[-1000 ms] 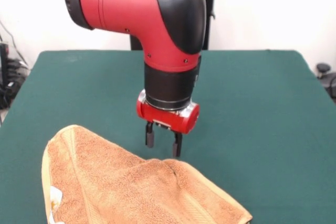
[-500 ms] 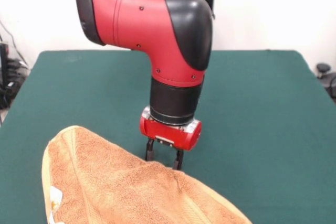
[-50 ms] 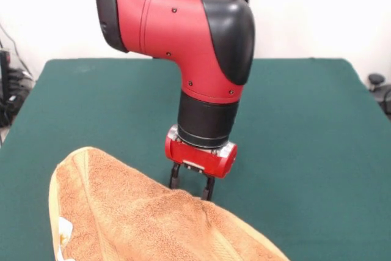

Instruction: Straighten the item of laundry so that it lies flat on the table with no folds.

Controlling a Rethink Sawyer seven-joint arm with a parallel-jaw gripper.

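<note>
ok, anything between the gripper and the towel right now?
Nothing in the front view. The gripper sits at the towel's far raised edge, its tips partly hidden behind the cloth; only green table around it.

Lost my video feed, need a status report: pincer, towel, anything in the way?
Pincer open, low at the far edge of the crumpled orange-tan terry towel. Towel folded, not flat. Nothing in the way on the dark green felt table.
</note>
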